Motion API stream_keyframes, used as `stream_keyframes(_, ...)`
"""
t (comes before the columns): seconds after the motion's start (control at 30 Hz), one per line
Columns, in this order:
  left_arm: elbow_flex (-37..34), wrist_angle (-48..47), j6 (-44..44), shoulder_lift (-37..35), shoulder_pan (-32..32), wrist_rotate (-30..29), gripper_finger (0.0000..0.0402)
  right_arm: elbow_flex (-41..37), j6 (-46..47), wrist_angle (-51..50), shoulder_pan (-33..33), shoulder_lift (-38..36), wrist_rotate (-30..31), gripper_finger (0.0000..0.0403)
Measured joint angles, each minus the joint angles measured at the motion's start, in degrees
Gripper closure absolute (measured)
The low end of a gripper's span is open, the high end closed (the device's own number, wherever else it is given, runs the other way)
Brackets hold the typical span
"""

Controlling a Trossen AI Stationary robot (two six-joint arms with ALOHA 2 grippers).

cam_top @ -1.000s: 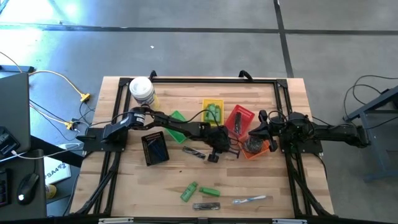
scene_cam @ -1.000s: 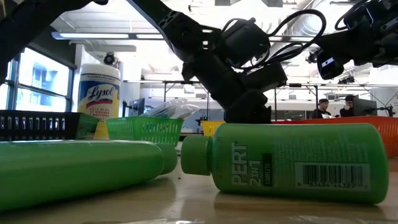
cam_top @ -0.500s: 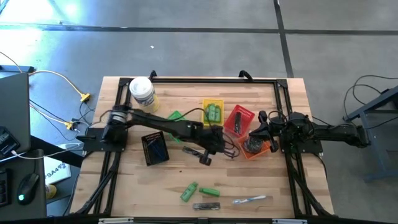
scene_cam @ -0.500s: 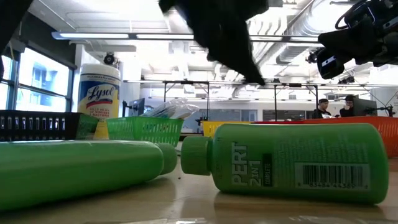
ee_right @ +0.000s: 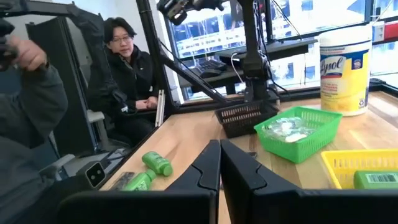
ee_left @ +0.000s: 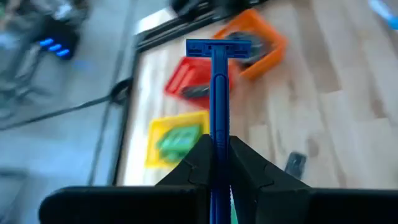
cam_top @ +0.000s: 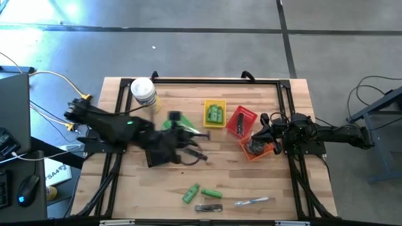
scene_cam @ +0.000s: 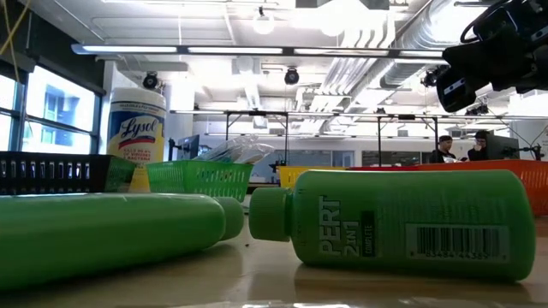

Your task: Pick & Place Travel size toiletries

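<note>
Left gripper [ee_left: 217, 163]: I see my jaws pinched tight on the handle of a blue razor [ee_left: 217, 93], whose head stands clear beyond the fingertips; from the high view the arm is blurred over the black basket [cam_top: 157, 150] on the table's left half.
Right gripper [ee_right: 219, 163]: jaws pressed together with nothing between them, hanging by the orange basket [cam_top: 260, 152] on the right.
Green basket [ee_right: 298, 134]: I can make out clear-wrapped silvery pieces [ee_right: 283, 129] inside.
Yellow basket [cam_top: 215, 113]: green bottles lie in it.
Red basket [cam_top: 241, 121]: something dark lies in it; I cannot tell what.
Orange basket: a dark round item sits inside, not clear enough to name.
Table [cam_top: 286, 182]: near the front edge lie two green bottles [cam_top: 201, 192], a dark stick [cam_top: 208, 208] and a clear-wrapped piece [cam_top: 251, 201].
Wipes jar [cam_top: 143, 91]: upright at the back left corner.
Beyond the table: a seated person [ee_right: 124, 68] shows in the right wrist view.
</note>
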Motion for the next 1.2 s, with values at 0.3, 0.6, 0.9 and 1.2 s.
stream_keyframes(0.3, 0.0, -25.5, -34.8, -5.1, -8.9, -16.1, 0.0379, 0.0, 0.0, 0.9, 0.0, 0.0, 0.3, 0.04)
stream_keyframes(0.6, -10.3, -40.9, -65.9, -7.0, -14.9, -16.7, 0.0379, 0.0, 0.0, 0.9, 0.0, 0.0, 0.4, 0.04)
stream_keyframes(0.9, -26.1, -38.4, -85.9, -8.5, -14.7, -5.7, 0.0379, 0.0, 0.2, 0.9, 0.0, 0.0, 0.4, 0.04)
stream_keyframes(1.2, -36.5, -26.7, -91.6, -7.2, -14.7, 7.7, 0.0376, 0.0, 0.1, 0.9, 0.0, 0.0, 0.4, 0.04)
